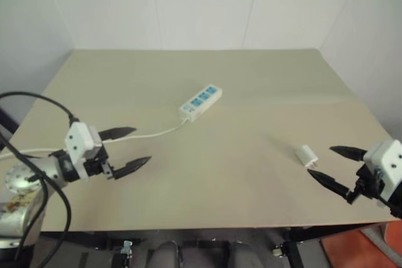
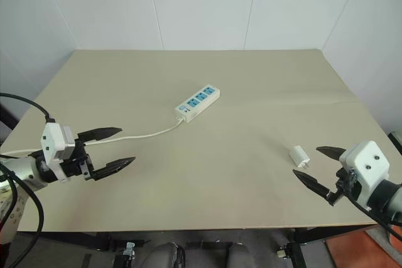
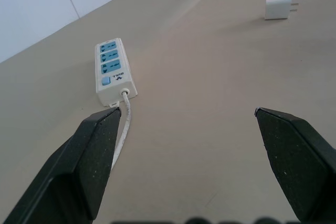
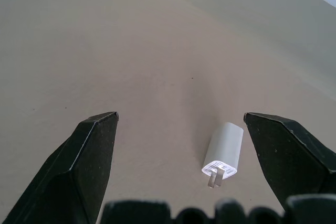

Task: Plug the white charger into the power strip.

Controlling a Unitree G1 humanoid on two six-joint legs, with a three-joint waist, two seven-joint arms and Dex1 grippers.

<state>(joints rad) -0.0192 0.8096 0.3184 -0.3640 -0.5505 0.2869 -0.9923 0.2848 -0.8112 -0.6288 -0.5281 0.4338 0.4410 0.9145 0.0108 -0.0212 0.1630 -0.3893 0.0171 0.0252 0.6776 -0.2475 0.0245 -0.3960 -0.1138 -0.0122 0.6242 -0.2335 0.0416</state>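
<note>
White charger [image 1: 307, 155] unplugged, apart from power strip [image 1: 201, 102].

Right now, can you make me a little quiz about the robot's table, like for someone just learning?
1. True or false: the charger is already plugged into the strip.
2. Which end effector is nearer the charger? A) left B) right
3. Fill in: the strip's socket faces are coloured ____.

Key:
1. False. The charger lies loose on the table, apart from the strip.
2. B. The charger lies just ahead of the right end effector's open fingers.
3. Blue.
</note>
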